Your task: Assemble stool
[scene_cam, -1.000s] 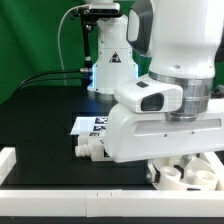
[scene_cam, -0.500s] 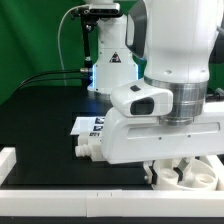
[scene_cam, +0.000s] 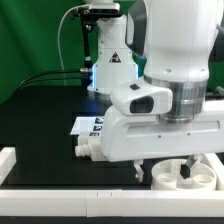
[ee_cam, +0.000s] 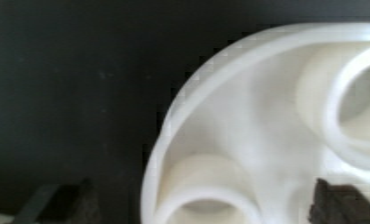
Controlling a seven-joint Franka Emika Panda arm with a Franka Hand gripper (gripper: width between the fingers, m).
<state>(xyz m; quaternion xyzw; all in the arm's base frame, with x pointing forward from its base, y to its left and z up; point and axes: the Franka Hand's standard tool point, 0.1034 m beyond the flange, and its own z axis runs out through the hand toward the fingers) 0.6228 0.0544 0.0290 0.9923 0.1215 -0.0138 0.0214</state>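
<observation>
The stool's round white seat fills the wrist view from very close, its hollow side with round sockets facing the camera. My gripper is open. One dark fingertip stands clear of the seat's rim, and the other fingertip is over the seat's hollow inside. In the exterior view the seat lies on the black table under my hand, and both gripper fingers show below the wrist. A white block leg lies to the exterior view's left of the hand.
The marker board lies behind the leg. A white border rail runs along the exterior view's left and front edge. A second robot base and cables stand at the back.
My hand has shifted slightly over the seat, and a little more of the seat shows below it. The leg and the marker board have not moved.
</observation>
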